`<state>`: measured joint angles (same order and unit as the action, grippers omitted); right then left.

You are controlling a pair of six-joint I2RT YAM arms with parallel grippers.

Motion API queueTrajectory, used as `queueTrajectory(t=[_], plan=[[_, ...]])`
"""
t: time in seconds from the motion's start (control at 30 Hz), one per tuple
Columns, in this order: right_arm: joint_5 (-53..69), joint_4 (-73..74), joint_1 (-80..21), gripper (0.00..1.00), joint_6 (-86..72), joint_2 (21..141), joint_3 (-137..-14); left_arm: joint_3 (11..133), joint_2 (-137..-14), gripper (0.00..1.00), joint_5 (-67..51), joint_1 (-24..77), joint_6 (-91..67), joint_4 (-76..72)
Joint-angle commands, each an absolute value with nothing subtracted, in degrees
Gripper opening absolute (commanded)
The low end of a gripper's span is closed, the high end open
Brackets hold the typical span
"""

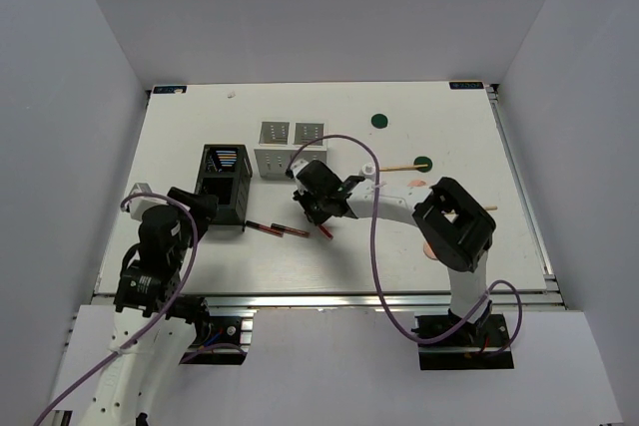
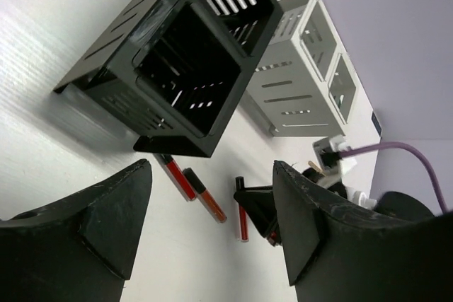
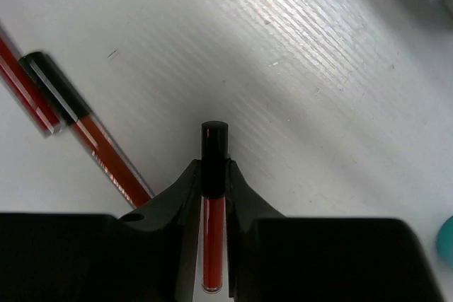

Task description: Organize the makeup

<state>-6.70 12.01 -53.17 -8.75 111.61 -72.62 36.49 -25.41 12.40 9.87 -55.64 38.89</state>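
White table (image 1: 200, 117) set between pale grey walls. At centre, the right gripper (image 3: 214, 175) is closed tight on a slim red-and-black tube (image 3: 214, 150), with the black cap poking out past the fingertips. Two more tubes (image 1: 292, 232) lie flat just to its left. The left gripper (image 2: 212, 210) is spread wide and empty beside the black holder (image 1: 225, 187). A white box (image 1: 288, 147) stands to the right of it. Two green discs (image 1: 378, 120) lie far right.

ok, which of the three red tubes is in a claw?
The tube clamped in the right claw, black cap out; the other two lie loose on the table.
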Motion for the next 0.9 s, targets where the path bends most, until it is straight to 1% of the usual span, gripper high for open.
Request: queueTrajectory(t=[0.0,0.07,0.1,0.17,0.2,0.27,0.3,0.33,0.4,0.43,0.47,0.57,0.77,0.87], plan=[[2.23,5.2,-51.68,0.0,2.15,104.69,-72.07,34.55,-24.0,0.78,12.31,9.67,-61.43,40.34],[9.19,1.86,-50.02,0.0,6.4,100.39,-71.98,33.14,-22.94,0.77,12.04,9.67,-63.98,40.52],[16.54,-1.46,-49.57,0.0,10.33,99.24,-72.5,32.61,-22.5,0.77,11.87,9.67,-64.77,40.6],[23.43,-4.38,-48.61,0.0,13.7,96.6,-73.39,31.38,-21.71,0.76,11.08,9.67,-66.27,40.43],[28.51,-9.27,-48.52,0.0,14.84,96.16,-73.82,31.03,-21.45,0.76,10.9,9.67,-66.7,40.52],[31.8,-15.44,-48.43,0.0,15.73,96.41,-74.53,30.41,-21.01,0.76,10.64,9.67,-67.41,40.95],[32.16,-21.99,-48.51,0.0,14.69,97.29,-76.53,30.32,-20.92,0.75,10.37,9.67,-67.5,41.13],[32.08,-24.84,-48.6,0.0,10.94,100.43,-78.21,30.15,-20.74,0.75,10.28,9.67,-67.67,41.39],[30.33,-28.81,-48.52,0.0,6.61,104.83,-83.29,29.8,-20.31,0.75,10.2,9.67,-67.76,41.83],[29.37,-31.26,-48.6,0.0,4.16,109.9,-89.32,29.62,-20.13,0.75,10.11,9.67,-67.94,42.1],[27.62,-32.68,-48.78,0.0,-0.57,112.47,-92.34,29.53,-20.04,0.75,10.02,9.67,-67.94,42.19],[24.27,-36.82,-50.01,0.0,-5.79,120.92,-102.28,28.92,-19.25,0.75,9.58,9.67,-68.2,42.71],[18.47,-44.28,-52.91,0.0,-5.98,131.3,-112.48,28.83,-18.28,0.75,9.67,9.67,-68.47,44.64],[16.97,-43.95,-53.35,0.0,-5.71,134.82,-115.65,28.83,-17.58,0.75,10.19,9.67,-68.64,45.26]])
